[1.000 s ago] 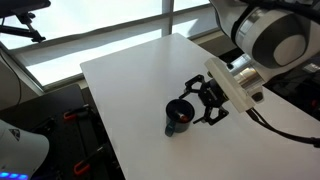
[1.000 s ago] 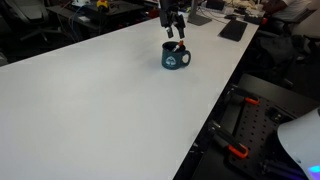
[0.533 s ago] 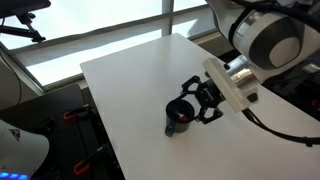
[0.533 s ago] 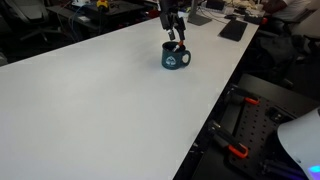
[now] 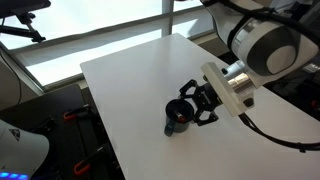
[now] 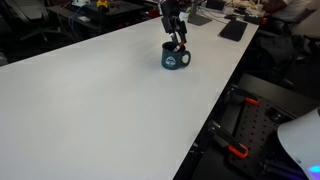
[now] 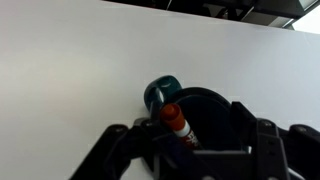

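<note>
The white table (image 6: 90, 100) spreads open all round the dark mug (image 6: 176, 59); only that mug, a marker (image 7: 177, 124) leaning inside, stands in the way.

Mug (image 7: 161, 93) cut off at wrist view's bottom edge, marker (image 7: 175, 121) lower end hidden

In an exterior view you look steeply down on the white table (image 5: 120, 75) from close by. In an exterior view you sight low along it, the mug (image 6: 176, 58) far off. Your wrist view sits just above that mug, which all share.
</note>
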`<state>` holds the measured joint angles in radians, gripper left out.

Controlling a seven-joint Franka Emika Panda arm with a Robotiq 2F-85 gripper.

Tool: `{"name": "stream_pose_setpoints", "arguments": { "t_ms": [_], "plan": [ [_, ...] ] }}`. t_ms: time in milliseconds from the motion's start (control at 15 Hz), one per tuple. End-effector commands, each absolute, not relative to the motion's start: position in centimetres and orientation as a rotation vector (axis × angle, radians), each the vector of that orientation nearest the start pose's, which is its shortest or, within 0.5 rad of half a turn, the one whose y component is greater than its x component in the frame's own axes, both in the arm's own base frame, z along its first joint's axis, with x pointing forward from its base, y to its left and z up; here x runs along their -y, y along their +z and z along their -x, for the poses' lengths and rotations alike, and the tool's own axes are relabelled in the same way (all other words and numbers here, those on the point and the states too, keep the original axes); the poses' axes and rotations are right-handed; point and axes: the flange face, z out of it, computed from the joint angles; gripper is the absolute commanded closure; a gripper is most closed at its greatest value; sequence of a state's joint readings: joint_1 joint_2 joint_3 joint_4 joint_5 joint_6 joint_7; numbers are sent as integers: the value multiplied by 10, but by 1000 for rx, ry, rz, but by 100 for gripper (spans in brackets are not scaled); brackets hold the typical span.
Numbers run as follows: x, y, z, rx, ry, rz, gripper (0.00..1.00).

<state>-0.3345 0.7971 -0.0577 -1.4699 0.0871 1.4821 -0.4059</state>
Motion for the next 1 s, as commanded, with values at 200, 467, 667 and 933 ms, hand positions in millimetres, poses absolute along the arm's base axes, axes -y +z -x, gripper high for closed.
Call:
{"name": "stream_pose_setpoints", "arguments": {
  "t_ms": [200,467,667,933],
  "plan": [
    [227,178,-575,-50,993,2595,34],
    [229,177,-574,-56,994,2590,45],
    [230,177,-573,-58,993,2589,48],
    [230,176,-573,-58,994,2588,53]
  ]
}}
